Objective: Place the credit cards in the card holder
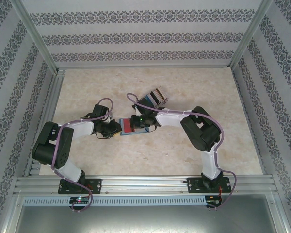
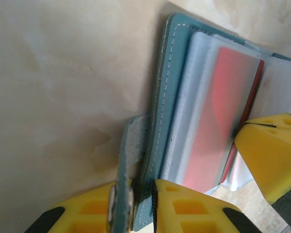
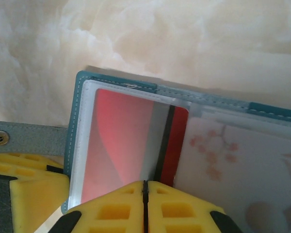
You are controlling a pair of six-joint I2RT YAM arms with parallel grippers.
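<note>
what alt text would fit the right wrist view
The yellow right gripper, shut, presses against a red card with a dark stripe, partly inside a clear sleeve of an open teal card holder. It lies on a pale marbled table.

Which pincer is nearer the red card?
Right. The right pincer, shut, meets the red card at its edge; the left pincer clamps the holder cover beside it.

Bright, soft light; glare on the red card [image 3: 116,141].
</note>
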